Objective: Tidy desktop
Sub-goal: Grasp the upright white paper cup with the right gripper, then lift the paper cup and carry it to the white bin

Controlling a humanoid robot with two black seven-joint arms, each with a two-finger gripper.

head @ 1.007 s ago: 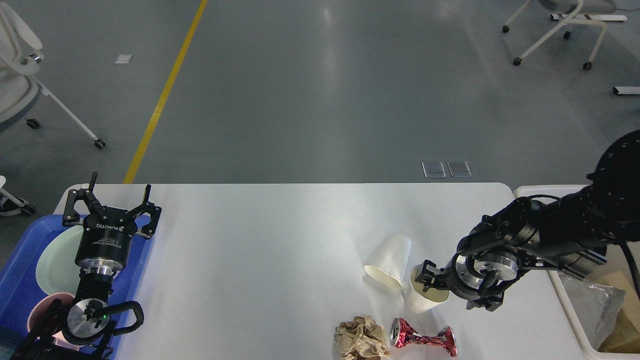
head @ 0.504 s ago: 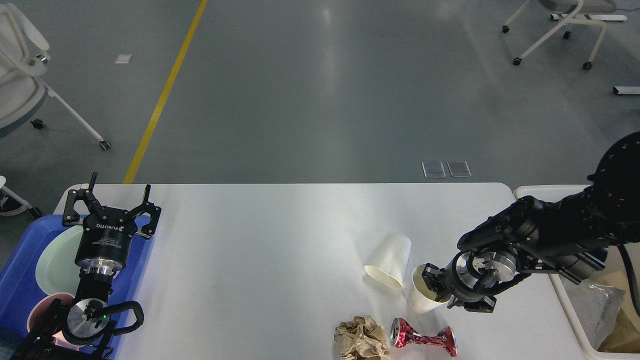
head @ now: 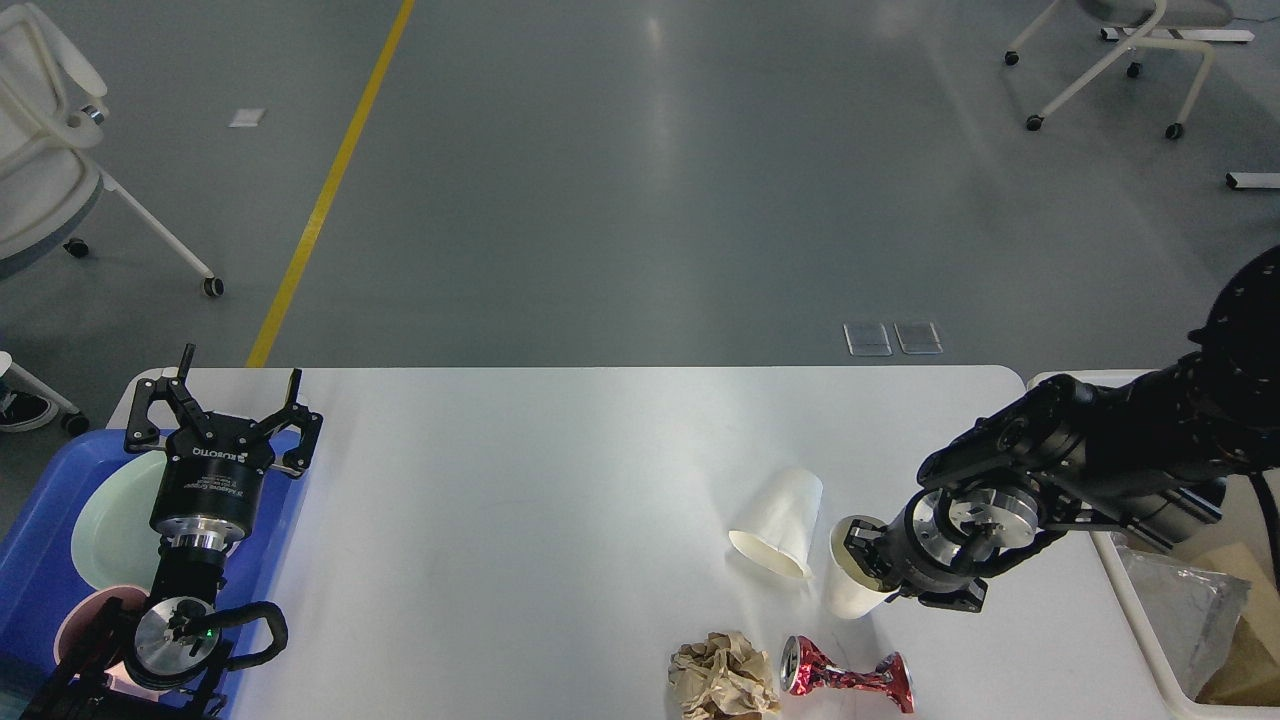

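The white desktop (head: 520, 470) fills the lower view. Near its front right, a white paper cup (head: 843, 597) stands tilted with its mouth up. My right gripper (head: 862, 560) is shut on that cup's rim, one finger inside the mouth. Just left of it, a second white paper cup (head: 778, 523) lies on its side. A crumpled brown paper ball (head: 722, 676) and a crushed red can (head: 846, 677) rest at the front edge. Far to the left, my left gripper (head: 238, 388) is open and holds nothing, above the edge of a blue tray (head: 40, 545).
The blue tray holds a pale green plate (head: 108, 520) and a pink cup (head: 80, 625). A cream bin (head: 1128, 598) with a plastic bag and cardboard stands off the table's right end. White chairs stand on the grey floor beyond.
My right gripper has closed on the cup's rim but has barely moved. The left arm has not moved.
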